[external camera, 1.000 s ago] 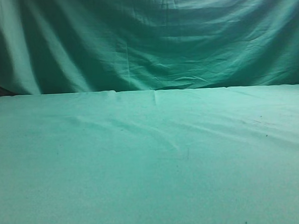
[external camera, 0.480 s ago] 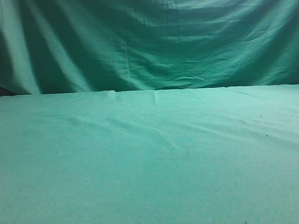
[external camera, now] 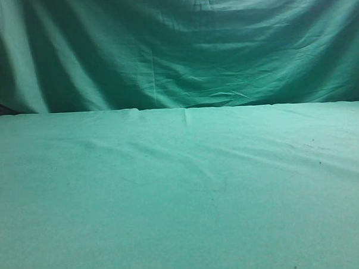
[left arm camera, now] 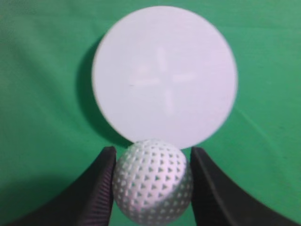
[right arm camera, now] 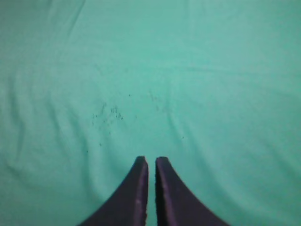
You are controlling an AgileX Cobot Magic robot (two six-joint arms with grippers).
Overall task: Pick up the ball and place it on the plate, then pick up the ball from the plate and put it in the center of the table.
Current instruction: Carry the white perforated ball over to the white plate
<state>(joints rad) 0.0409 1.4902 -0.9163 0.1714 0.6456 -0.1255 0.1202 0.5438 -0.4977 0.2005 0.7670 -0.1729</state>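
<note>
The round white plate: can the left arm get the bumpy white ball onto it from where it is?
Probably yes. The left pincer grips the dimpled white golf ball right beside the round white plate, and nothing lies between them on the teal-green cloth table.

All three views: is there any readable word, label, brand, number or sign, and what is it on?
None: no readable text in any view.
The plate carries only a faint cross-shaped mark, not lettering.
The ball, held in the left claw, shows dimples but no brand or number on the side in view.
The table cloth shows only small dark specks; the right claw is plain.
</note>
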